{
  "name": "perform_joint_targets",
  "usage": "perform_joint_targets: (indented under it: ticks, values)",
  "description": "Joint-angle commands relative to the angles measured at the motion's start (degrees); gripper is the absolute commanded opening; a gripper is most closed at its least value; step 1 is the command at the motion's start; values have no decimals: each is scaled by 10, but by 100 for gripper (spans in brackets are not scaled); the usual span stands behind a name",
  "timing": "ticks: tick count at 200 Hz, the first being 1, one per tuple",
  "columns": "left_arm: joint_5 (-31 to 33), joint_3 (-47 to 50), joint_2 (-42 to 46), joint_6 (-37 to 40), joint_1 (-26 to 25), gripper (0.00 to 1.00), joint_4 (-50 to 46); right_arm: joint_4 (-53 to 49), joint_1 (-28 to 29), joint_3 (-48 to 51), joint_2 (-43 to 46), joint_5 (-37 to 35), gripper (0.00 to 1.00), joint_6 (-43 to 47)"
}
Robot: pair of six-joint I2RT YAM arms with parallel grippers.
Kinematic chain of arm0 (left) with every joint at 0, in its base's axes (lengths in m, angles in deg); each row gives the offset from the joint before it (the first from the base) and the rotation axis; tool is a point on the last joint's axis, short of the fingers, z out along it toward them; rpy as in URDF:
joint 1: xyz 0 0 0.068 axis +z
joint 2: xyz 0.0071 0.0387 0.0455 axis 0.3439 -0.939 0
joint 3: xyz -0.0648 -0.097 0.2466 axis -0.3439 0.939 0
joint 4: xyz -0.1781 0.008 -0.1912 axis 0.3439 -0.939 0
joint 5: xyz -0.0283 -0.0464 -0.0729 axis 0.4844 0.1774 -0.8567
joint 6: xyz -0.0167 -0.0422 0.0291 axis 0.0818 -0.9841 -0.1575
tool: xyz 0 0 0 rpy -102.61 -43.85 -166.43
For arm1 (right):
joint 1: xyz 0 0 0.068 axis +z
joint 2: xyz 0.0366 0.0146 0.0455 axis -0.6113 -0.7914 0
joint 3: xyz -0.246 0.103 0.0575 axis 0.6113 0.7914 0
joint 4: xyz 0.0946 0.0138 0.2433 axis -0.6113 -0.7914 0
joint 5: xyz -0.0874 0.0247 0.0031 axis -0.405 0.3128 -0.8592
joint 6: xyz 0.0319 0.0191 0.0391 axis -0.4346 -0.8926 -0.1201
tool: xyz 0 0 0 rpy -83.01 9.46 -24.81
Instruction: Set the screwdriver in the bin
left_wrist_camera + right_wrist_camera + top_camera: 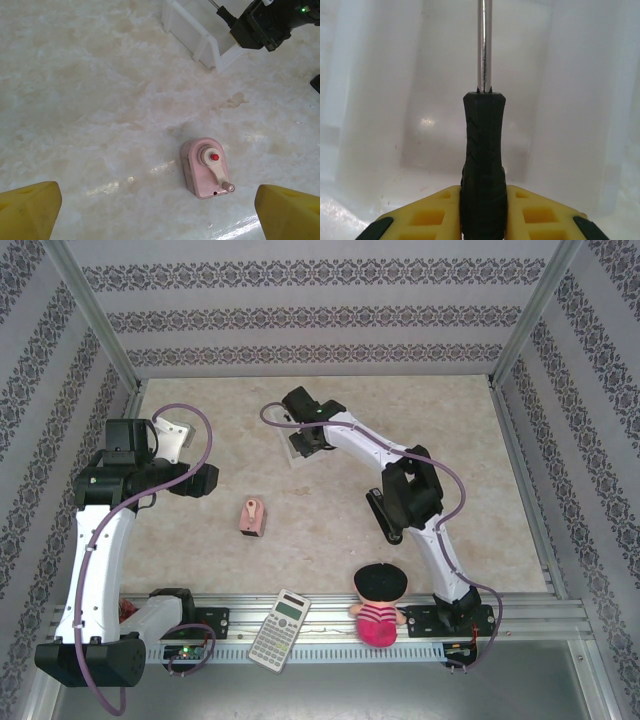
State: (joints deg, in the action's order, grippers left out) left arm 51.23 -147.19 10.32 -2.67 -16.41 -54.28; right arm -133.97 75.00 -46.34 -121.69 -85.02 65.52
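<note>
Broadly, a pale marbled table (470, 440) spreads under both arms. The left arm (100, 540) bends over the table's left part, and its left gripper (157, 215) hangs with the yellow fingers (30, 210) spread wide apart and nothing between them. The right arm (400, 465) reaches from the near right edge towards the middle far part of the table, where the right gripper (482, 215) sits over the bin (290, 455).

At the near rail stand a plush doll (380, 605) with a dark hat and a striped pink body and, to its left, a calculator (280, 630). The bin is a white translucent tray with low walls (380, 100). Well apart from it, nearer the arms' bases, a small pink device with a crank (206, 167) lies on the bare table.

The screwdriver (483, 150) is clamped by its black handle between the right gripper's yellow pads (540, 215). Its slim metal shaft points away from the wrist, over the bin's floor. Whether the tip touches the bin cannot be told.
</note>
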Motion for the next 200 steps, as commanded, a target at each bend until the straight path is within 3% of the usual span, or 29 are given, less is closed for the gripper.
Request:
perform_joint_targets:
  ticks: [1,200]
  values:
    - [-7,4,2,7,-7,99,-15,-20,-4,-32,-23,-17,23,22]
    - [-18,-8,-4,3,-7,99,-14,-32,-26,-75,-68,2,26,34]
